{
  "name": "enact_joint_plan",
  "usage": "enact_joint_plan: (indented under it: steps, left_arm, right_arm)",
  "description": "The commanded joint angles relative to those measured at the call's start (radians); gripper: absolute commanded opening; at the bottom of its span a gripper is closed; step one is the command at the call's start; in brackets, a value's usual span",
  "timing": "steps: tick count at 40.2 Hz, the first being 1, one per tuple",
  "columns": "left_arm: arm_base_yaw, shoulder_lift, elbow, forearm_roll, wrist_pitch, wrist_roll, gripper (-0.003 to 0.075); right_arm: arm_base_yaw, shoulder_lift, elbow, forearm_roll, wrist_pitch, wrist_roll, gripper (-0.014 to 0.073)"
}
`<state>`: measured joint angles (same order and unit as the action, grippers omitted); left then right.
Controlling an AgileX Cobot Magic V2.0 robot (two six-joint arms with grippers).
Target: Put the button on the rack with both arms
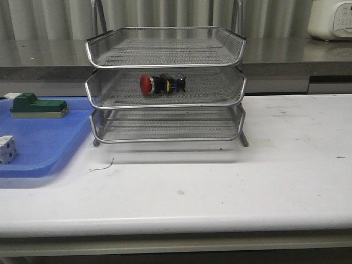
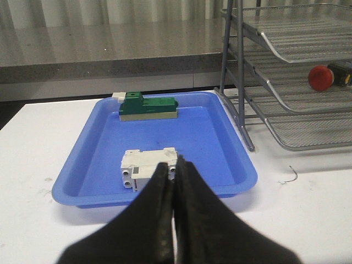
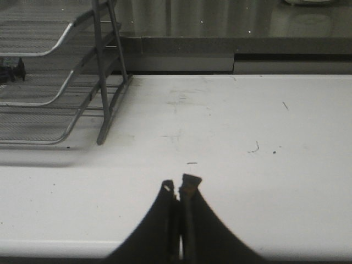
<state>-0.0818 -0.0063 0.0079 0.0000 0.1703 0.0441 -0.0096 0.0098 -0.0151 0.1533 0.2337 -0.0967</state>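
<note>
The button, with a red head and black-and-blue body, lies on its side in the middle tray of the silver wire-mesh rack. It also shows in the left wrist view, and only its dark end shows in the right wrist view. My left gripper is shut and empty, hovering at the near edge of the blue tray, left of the rack. My right gripper is shut and empty over the bare table, right of the rack. Neither arm shows in the front view.
The blue tray sits left of the rack and holds a green block with a white end and a rectangular white block. A grey counter with a white appliance runs behind the table.
</note>
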Motion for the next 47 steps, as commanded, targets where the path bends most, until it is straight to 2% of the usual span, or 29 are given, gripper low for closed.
enact_joint_plan:
  steps: [1, 47]
  left_arm:
    - [-0.008, -0.021, 0.008, -0.013, -0.088, -0.011, -0.0019]
    - [-0.008, -0.021, 0.008, -0.013, -0.088, -0.011, -0.0019]
  right_arm:
    - [-0.008, -0.020, 0.020, -0.032, -0.102, 0.038, -0.0061]
    - [-0.009, -0.037, 0.039, -0.032, -0.098, 0.044, -0.0061]
